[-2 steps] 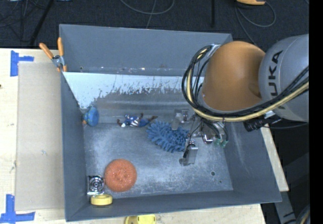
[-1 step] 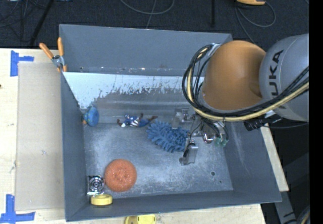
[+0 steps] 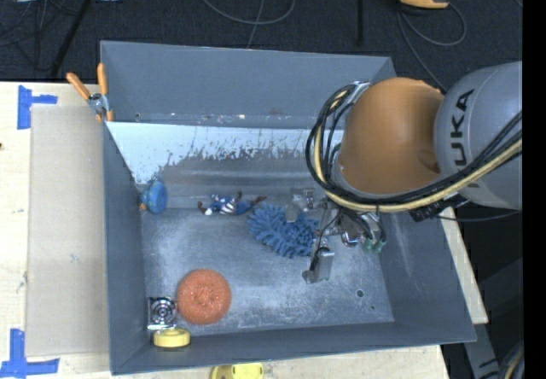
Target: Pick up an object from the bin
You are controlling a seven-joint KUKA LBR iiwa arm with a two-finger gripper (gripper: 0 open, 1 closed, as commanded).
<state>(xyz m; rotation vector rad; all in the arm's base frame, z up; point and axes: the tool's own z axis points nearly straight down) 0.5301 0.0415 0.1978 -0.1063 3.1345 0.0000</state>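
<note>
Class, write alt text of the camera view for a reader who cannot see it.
A robot arm's gripper hangs in a grey metal bin, beside a shaggy blue tuft. An orange ball and a yellow roll lie in the bottom-left corner.

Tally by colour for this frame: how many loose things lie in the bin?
Blue: 3 (shaggy blue tuft, small blue-and-white figure, blue blob)
Orange: 1 (orange disc)
Yellow: 1 (yellow ring)
Silver: 1 (silver round piece)
Total: 6
</note>
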